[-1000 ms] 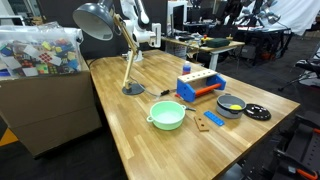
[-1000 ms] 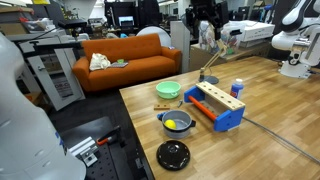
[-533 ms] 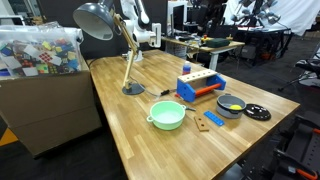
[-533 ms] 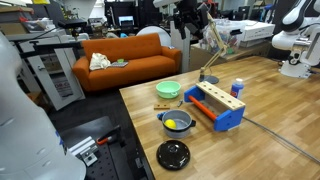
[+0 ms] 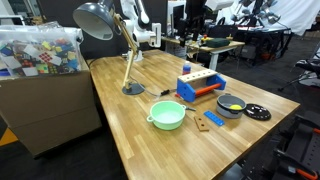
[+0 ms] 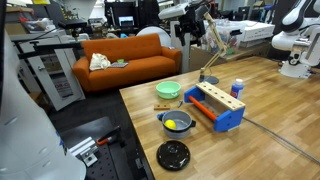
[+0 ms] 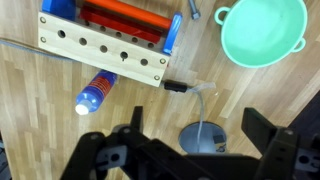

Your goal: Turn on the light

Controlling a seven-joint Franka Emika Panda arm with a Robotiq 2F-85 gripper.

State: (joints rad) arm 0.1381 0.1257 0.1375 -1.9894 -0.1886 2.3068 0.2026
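End effector (image 7: 192, 128), fingers spread wide and empty, hangs well above the round base of the desk lamp (image 5: 128, 60) on the wooden tabletop (image 5: 150, 145).

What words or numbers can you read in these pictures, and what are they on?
No text can be read anywhere.
Blue bottle: white marks on its label, too blurred to read.
Clear bin of colourful things: any print is too small to read.
Lamp, green bowl and wooden toolbox: no writing shows.
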